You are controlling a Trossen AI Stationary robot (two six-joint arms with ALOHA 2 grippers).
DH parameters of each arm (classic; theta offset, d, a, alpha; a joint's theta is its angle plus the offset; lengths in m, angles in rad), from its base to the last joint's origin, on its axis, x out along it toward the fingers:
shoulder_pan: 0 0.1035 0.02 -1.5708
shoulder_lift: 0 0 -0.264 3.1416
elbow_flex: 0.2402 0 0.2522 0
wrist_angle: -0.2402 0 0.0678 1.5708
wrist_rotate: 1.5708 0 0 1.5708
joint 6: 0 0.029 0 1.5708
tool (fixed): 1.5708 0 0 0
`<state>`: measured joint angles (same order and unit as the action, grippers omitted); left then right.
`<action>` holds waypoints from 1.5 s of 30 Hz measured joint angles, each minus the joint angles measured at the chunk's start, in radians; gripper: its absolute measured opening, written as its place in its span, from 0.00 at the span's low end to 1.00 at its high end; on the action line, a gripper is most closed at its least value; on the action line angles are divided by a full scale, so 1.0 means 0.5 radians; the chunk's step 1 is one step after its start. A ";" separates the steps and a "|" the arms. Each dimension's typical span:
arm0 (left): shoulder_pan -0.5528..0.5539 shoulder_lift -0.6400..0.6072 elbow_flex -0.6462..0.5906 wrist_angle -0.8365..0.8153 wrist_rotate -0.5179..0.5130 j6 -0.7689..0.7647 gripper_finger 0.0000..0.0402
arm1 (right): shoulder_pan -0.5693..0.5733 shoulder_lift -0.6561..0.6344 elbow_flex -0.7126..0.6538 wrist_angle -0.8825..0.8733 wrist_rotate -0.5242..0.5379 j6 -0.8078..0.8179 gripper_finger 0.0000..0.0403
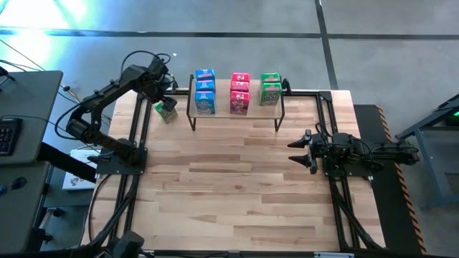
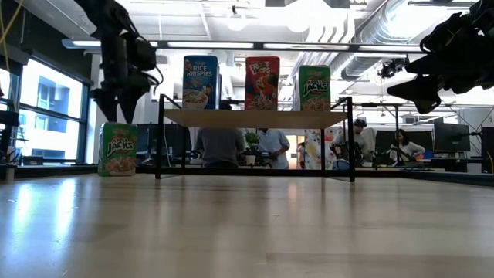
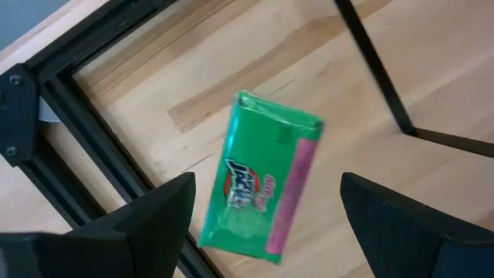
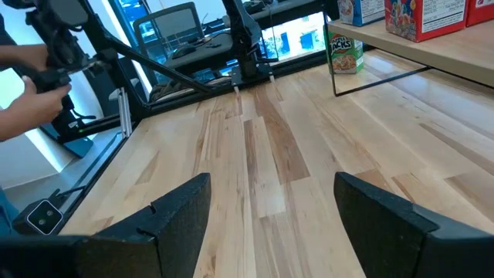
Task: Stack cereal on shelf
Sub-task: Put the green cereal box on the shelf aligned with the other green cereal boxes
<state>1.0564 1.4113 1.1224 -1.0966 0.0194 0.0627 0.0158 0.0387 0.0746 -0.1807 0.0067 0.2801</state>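
A light plank tabletop (image 1: 237, 186) fills the middle of an open workshop with a grey floor; in the low view, people sit and stand at desks behind it under exposed ducts. At the table's far edge stands the shelf (image 1: 237, 115), a pale board on thin black legs.

On the shelf the cereal boxes stand in three rows running front to back: blue boxes (image 1: 205, 92), pink-red boxes (image 1: 239, 93) and green boxes (image 1: 270, 88). From table height the front of each row shows, a blue box (image 2: 201, 82), a red box (image 2: 262, 83) and a green box (image 2: 315, 87).

One more green box (image 1: 166, 110) stands upright on the tabletop just outside the shelf's left legs. The left gripper (image 1: 163, 94) hangs above it with its fingers spread wide. The low view shows the fingertips (image 2: 117, 102) clear of the box top (image 2: 118, 149), not touching. In the left wrist view the box (image 3: 261, 182) lies between the two dark fingers (image 3: 166, 207), a little nearer one of them, with bare wood showing on either side.

The right gripper (image 1: 301, 150) waits well apart, at the table's right side, turned toward the middle. Its fingers (image 4: 181, 212) are spread with only bare planks between them; the shelf and the loose green box (image 4: 346, 54) lie far ahead of the tips. A person's hand (image 4: 31, 93) shows beyond the table edge in that view.
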 joint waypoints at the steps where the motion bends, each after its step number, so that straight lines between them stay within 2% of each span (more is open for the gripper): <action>1: 0.001 0.000 -0.014 0.014 -0.002 0.002 0.78 | 0.000 0.000 0.000 -0.001 0.000 -0.001 0.66; 12: 0.009 0.000 -0.205 0.146 -0.002 0.074 0.77 | 0.000 0.000 0.001 0.000 0.000 -0.001 0.66; 24: 0.009 0.000 -0.253 0.173 -0.001 0.156 0.51 | 0.000 0.000 0.000 0.000 0.000 0.000 0.66; 32: 0.006 0.000 -0.253 0.153 0.007 0.213 0.40 | 0.000 0.000 0.000 0.000 0.000 0.000 0.66; 39: 0.003 -0.061 -0.252 0.017 0.133 0.260 0.37 | 0.000 0.000 0.000 0.000 0.000 0.000 0.66; 45: -0.076 -0.298 -0.252 -0.109 0.153 0.266 0.37 | 0.000 0.000 0.000 -0.001 0.000 0.000 0.66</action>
<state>1.0186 1.2621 0.9966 -1.1513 0.0959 0.1959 0.0158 0.0389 0.0748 -0.1810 0.0067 0.2800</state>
